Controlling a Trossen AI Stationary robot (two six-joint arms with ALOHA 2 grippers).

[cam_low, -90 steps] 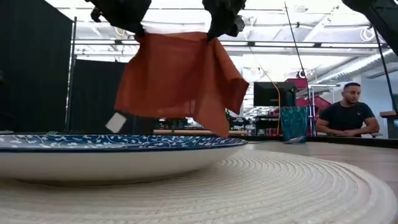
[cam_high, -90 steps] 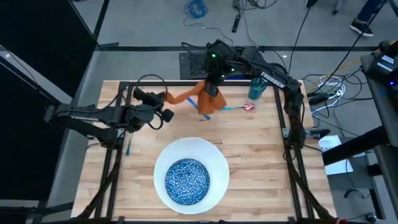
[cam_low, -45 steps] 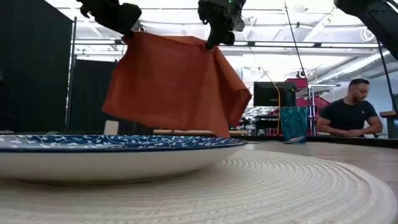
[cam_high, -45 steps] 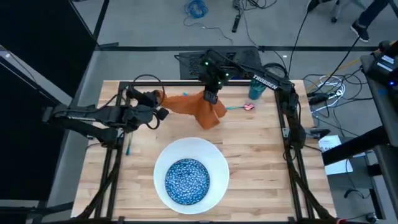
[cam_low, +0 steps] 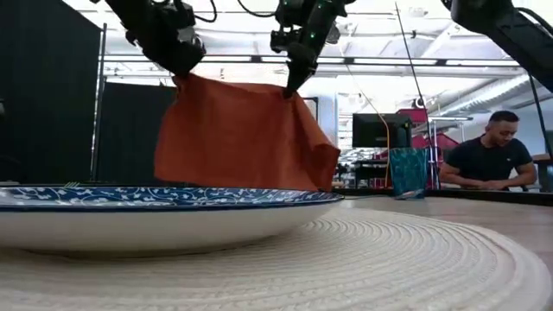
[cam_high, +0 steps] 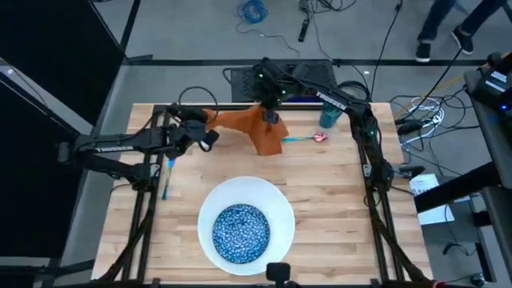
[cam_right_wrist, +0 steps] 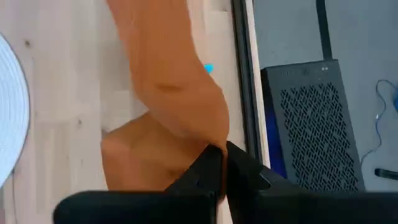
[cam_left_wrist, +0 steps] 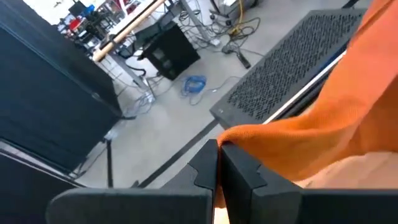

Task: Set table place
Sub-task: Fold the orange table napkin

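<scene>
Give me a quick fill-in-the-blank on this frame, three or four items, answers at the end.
1. Both the left gripper and the right gripper are shut on the ____ napkin.
2. The blue speckled plate sits on the white ____.
3. The teal cup stands near the table's far edge, closer to the ____ arm.
4. A light-blue utensil with a red tip lies between the napkin and the ____.

Answers: orange; placemat; right; cup

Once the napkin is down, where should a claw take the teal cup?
Grip the cup across its rim or upper wall, coming straight down. It stands upright near the table's far right corner, clear of the napkin and cutlery.
</scene>
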